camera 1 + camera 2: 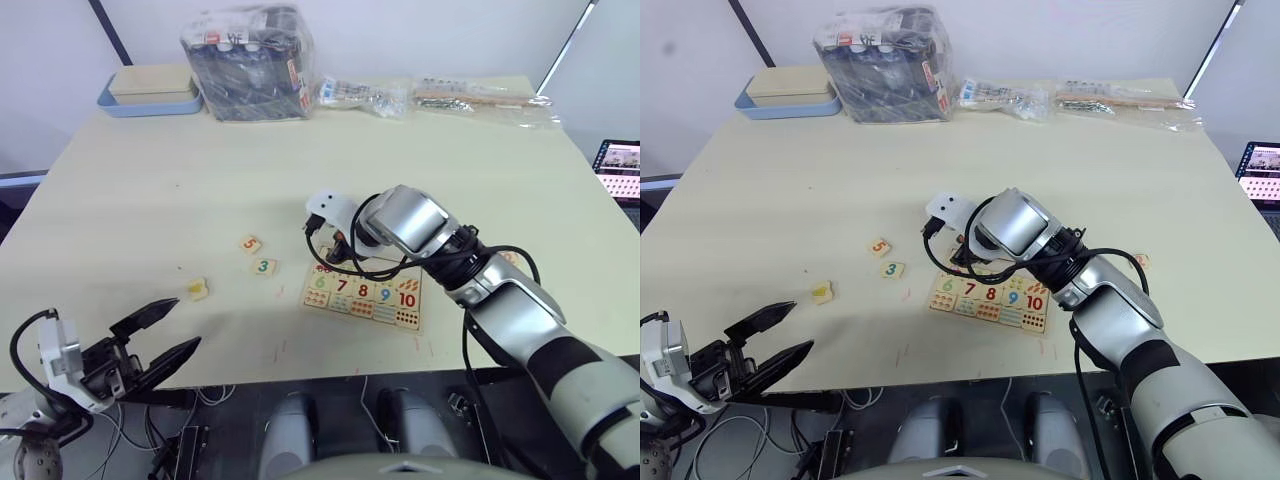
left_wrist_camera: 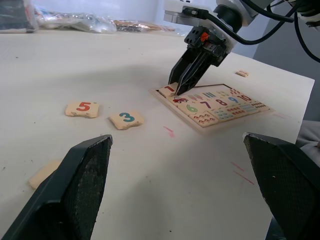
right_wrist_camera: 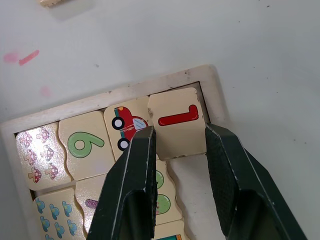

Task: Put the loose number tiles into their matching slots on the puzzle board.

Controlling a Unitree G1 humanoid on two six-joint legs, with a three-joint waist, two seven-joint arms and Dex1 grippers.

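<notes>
The puzzle board (image 3: 165, 82) lies at the table's front centre, with numbers 6 to 10 in a row. My right gripper (image 3: 177, 142) hangs over its far left corner, shut on the number 1 tile (image 3: 177, 122), which sits at the corner slot beside a red car picture. Loose tiles lie left of the board: the 5 (image 1: 250, 244), the 3 (image 1: 264, 266) and a tile with a yellow digit (image 1: 199, 289). Another small tile (image 1: 510, 258) rests to the right of the board. My left gripper (image 1: 187, 323) stands open at the front left table edge, holding nothing.
At the back left stands a blue-rimmed tray (image 1: 150, 103) with a wooden box on it. A plastic-wrapped pack (image 1: 250, 50) and clear bags (image 1: 480, 95) line the back edge. A screen (image 1: 620, 170) sits off the table's right side.
</notes>
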